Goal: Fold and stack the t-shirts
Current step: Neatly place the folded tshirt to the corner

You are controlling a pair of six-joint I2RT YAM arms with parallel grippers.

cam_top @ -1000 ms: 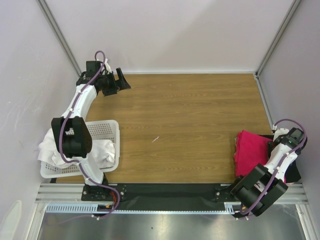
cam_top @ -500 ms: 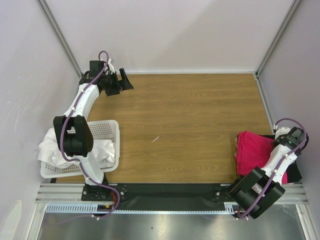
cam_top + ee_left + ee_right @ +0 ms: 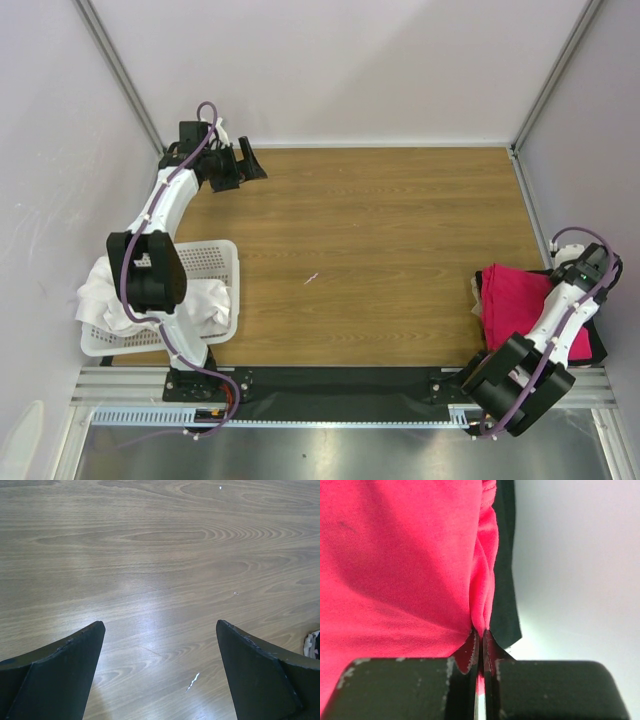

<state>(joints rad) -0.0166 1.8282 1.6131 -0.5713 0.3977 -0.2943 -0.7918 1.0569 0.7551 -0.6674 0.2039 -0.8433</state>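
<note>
A crimson-pink t-shirt [image 3: 520, 305] lies folded at the table's right edge, on top of a black t-shirt [image 3: 598, 347] whose edge shows beside it. My right gripper [image 3: 590, 265] is at the pink shirt's far right corner. In the right wrist view its jaws [image 3: 481, 632] are shut on a pinched fold of the pink fabric [image 3: 395, 555], with the black shirt [image 3: 505, 605] just beyond. White t-shirts [image 3: 100, 300] are bunched in a basket at the left. My left gripper [image 3: 250, 165] hovers open at the far left corner, and nothing lies between its fingers [image 3: 160, 624].
The white perforated basket [image 3: 215, 250] stands at the near left, next to the left arm's base. A small white scrap [image 3: 312, 278] lies on the wooden table near the middle and shows in the left wrist view as the scrap [image 3: 194, 681]. Walls close in at the left, back and right.
My right gripper has shut on the pink shirt's edge and drawn it to the right, so the shirt sits nearer the wall. The left gripper shifted slightly to the right, then held still.
</note>
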